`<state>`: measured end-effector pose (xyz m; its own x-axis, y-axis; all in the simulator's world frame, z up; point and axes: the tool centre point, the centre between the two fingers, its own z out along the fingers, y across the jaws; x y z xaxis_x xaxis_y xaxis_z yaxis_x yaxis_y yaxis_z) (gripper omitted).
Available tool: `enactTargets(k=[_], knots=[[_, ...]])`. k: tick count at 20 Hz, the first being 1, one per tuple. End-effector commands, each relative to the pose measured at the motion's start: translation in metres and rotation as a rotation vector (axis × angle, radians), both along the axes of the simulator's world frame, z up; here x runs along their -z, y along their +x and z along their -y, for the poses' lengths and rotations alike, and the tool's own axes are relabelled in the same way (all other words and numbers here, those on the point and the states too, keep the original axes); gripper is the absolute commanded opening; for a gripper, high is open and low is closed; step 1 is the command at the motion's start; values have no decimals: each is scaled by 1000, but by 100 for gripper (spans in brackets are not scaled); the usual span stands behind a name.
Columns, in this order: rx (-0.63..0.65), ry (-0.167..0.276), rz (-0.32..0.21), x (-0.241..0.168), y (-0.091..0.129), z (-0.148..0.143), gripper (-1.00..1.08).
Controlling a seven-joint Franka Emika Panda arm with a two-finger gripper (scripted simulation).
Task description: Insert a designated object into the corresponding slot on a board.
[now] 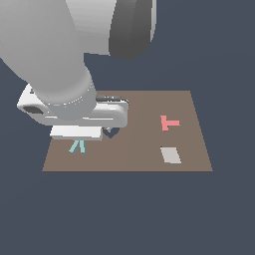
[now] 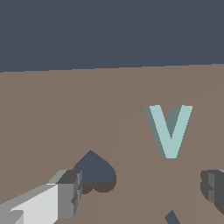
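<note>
Brown board (image 1: 134, 159), one teal letter piece (image 2: 169, 129) — one open gripper (image 2: 142, 190)

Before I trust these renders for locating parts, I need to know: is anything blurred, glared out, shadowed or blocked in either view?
Exterior view: sharp, flat lighting, no glare; the arm blocks much of the board, leaving only the teal letter's legs showing. Wrist view: crisp too, letter fully visible, soft shadows on the board near it, heart cut-out clear; the fingers are cropped at the edge.

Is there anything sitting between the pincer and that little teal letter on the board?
Nothing visible. In the wrist view the teal letter lies flat on the brown board, with bare board between it and the open pincer.
</note>
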<state>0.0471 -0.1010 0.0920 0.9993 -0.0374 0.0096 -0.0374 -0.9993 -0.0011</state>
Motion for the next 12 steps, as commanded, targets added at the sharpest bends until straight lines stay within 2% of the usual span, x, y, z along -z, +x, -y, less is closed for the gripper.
enactTargets(k=[1,12], knots=[[0,0,-2,13,7,14,100],[3,-1,-9,41,23,43,100]])
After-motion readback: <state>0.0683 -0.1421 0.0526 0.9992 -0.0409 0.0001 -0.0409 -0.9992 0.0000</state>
